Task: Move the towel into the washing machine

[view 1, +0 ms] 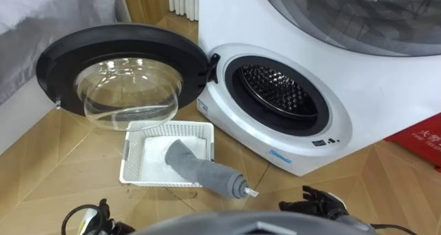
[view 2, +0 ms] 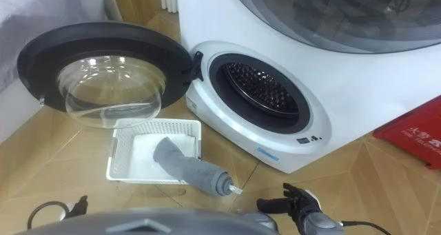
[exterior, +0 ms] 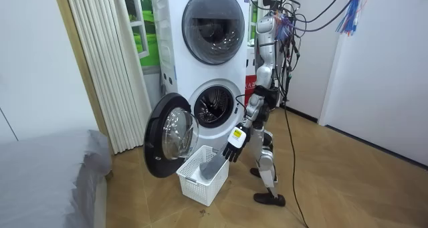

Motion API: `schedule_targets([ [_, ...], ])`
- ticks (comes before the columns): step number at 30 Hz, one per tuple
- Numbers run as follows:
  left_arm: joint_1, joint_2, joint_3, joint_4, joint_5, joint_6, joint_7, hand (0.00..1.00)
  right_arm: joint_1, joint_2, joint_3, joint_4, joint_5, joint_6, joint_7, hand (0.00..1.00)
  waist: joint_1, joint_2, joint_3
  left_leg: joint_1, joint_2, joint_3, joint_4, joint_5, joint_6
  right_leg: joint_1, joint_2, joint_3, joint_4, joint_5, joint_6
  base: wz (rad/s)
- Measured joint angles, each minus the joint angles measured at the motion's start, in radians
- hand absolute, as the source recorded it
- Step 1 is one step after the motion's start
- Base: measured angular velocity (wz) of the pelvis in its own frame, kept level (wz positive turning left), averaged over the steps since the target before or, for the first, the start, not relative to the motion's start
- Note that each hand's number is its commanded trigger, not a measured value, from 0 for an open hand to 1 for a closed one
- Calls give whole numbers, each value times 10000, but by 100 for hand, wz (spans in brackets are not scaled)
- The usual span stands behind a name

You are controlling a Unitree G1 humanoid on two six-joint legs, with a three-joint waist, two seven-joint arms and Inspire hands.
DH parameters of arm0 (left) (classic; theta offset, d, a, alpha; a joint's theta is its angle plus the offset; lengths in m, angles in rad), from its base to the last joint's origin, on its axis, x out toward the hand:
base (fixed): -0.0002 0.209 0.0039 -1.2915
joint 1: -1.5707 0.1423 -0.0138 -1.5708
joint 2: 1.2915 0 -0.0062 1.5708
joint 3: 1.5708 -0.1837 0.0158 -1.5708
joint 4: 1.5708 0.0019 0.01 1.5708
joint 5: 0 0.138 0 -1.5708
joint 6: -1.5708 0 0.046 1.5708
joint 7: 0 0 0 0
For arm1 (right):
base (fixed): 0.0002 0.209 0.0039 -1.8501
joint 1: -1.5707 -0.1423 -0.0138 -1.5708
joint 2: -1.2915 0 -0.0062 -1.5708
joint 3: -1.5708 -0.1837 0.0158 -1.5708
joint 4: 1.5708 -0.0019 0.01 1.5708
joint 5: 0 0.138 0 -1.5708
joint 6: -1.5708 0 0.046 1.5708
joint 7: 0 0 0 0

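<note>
- Grey towel (view 1: 200, 167), rolled into a tube: lower part inside the white basket (view 1: 165, 130), upper end sticking out over the basket's near rim, towards the robot.
- Basket on the wooden floor (view 1: 69, 159), just below the open door (view 1: 69, 49) and just beside the washing machine (view 1: 341, 125).
- Door swung fully out to the robot's left, black ring round a clear domed window.
- Drum (view 1: 275, 90) uncovered and dark, with no cloth visible inside; towel not yet in the machine.
- Right hand (view 1: 320, 202) at the lower edge of the eye views, dark fingers spread loosely and holding nothing, near the towel's raised end but apart from it.
- Left hand (view 1: 102, 214) at the lower left edge of the eye views, well apart from the towel; cannot tell whether its fingers are spread or curled.
- Second machine (exterior: 212, 21) with a round window stacked on top of the washing machine, as seen in the room view.
- Robot standing upright on the floor at the room view's right of the basket, close to the washing machine's front.
- Grey bed (exterior: 47, 174) at the room view's left.
</note>
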Motion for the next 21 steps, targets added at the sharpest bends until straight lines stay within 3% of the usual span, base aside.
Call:
schedule_targets([
  [14,-29,0,-33,-12,0,-8,25,0,-6,1,24,-11,14,-1,-19,0,-2,2,0,-33,-3,0,32,0,0,-16,-9,11,3,0,1,0],
  [17,-189,28,-215,-70,-4,-27,25,0,-83,-13,149,-11,12,-2,-42,0,-7,14,-8,-189,-16,-56,72,0,0,-154,-33,-46,37,4,6,6],
  [21,-850,53,-524,-52,12,-173,24,0,-412,-68,547,56,-2,-2,-26,0,-15,62,13,-649,-11,-116,292,2,4,-548,-44,-165,166,41,-25,3],
])
